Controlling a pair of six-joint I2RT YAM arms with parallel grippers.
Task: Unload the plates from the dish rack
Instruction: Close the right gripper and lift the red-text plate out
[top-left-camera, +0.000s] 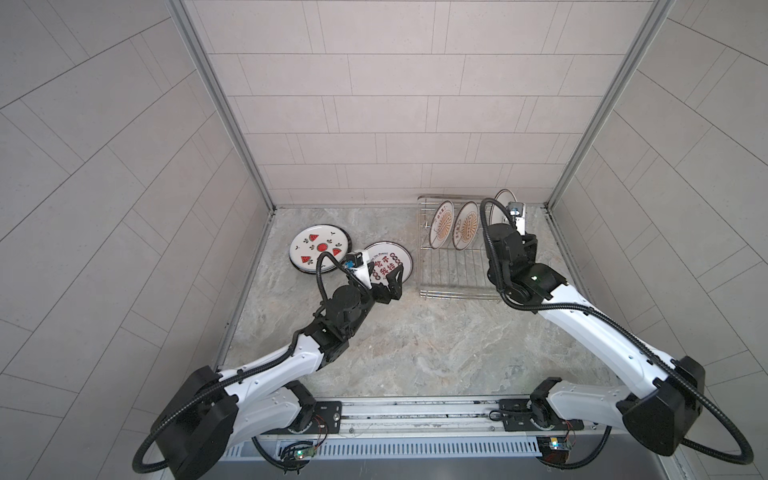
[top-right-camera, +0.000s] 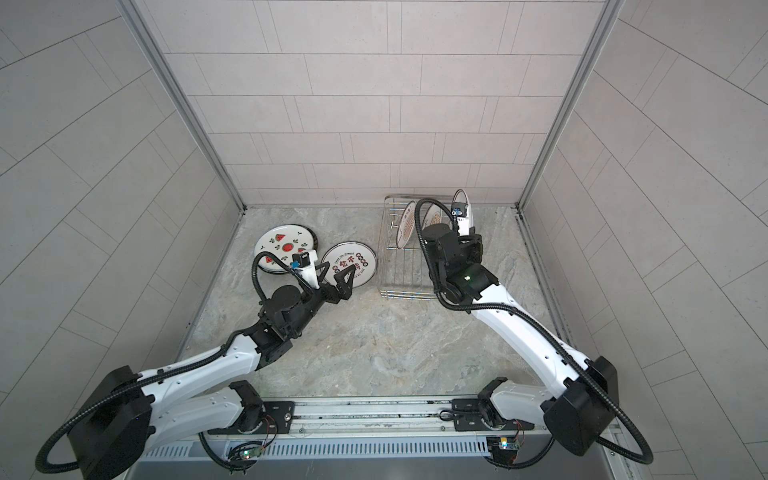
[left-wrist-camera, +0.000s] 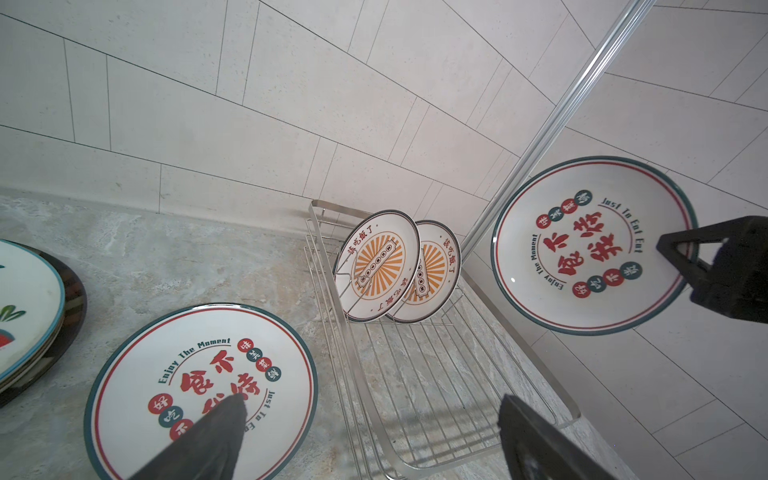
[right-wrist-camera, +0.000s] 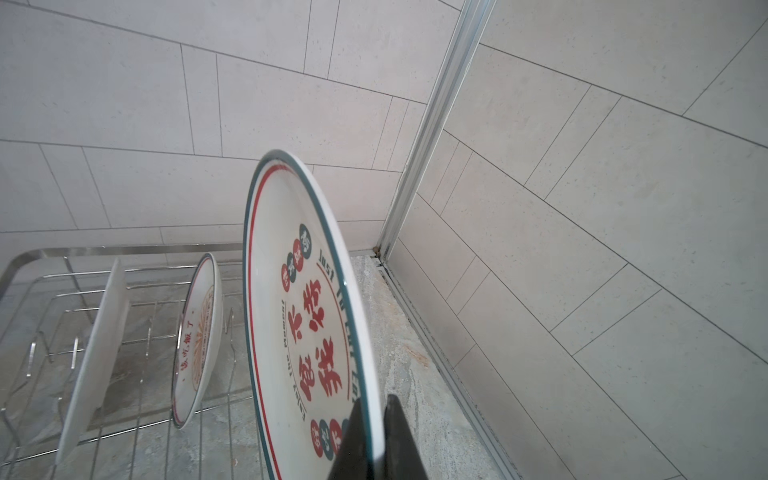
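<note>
Right wrist view: right end effector (right-wrist-camera: 374, 405) clamps the rim of a round white red-lettered plate (right-wrist-camera: 307, 332), upright at one end of the silver wire dish rack (right-wrist-camera: 25, 259). Two orange sunburst plates (left-wrist-camera: 376, 266) stand inside. Left end effector (top-right-camera: 337, 271), spread wide and empty, hovers beside the rack.

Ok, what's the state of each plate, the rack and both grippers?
held plate: red characters, on edge, raised clear of dish rack.
counter plate: red characters, flat, face up, ungripped.
watermelon plate: flat, atop dark-rimmed plate.
sunburst plates: both upright in dish rack.
left gripper: jaws open above counter plate.
right gripper: jaws shut on held plate's rim.
</note>
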